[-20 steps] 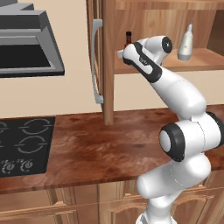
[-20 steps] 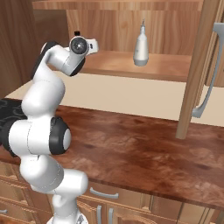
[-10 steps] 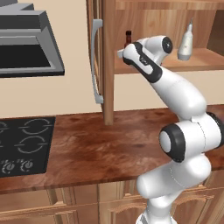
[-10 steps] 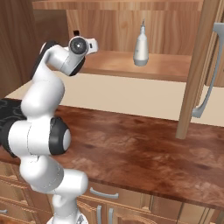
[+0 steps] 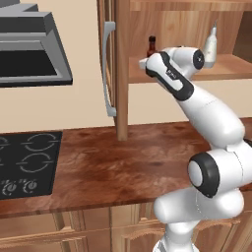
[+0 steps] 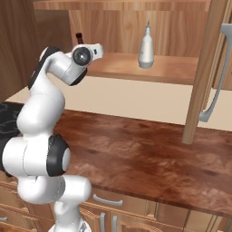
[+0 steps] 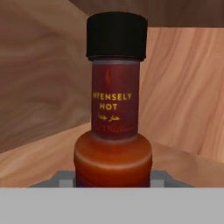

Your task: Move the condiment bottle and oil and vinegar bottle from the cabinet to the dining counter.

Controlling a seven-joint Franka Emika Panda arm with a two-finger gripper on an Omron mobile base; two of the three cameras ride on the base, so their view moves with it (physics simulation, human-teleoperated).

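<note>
Red-brown sauce fills my close view: the condiment bottle (image 7: 113, 109) stands upright right in front of my hand, black cap on top, a dark label reading "INTENSELY HOT" on its neck. Against a second ago my hand is lower and a little further right, and the condiment bottle has shifted slightly to the right; the pale bottle stands where it stood. My fingers (image 7: 113, 180) sit on either side of the bottle's shoulder, partly closed around it, but I cannot tell whether they actually touch or grip it. The cabinet (image 5: 167, 29) is open, its door (image 5: 109, 64) swung out edge-on to the left with the grey bar handle (image 5: 107, 69) facing out. On its inner shelf (image 6: 172, 70) stand two things, well apart: the condiment bottle near the left end, close to the side wall, and the oil and vinegar bottle (image 6: 146, 47) nearer the middle, upright. Bare shelf lies between them and to the right of the pale bottle. Below, the reddish-brown worktop (image 5: 123, 167) spreads wide beside the black stovetop (image 5: 27, 162).
</note>
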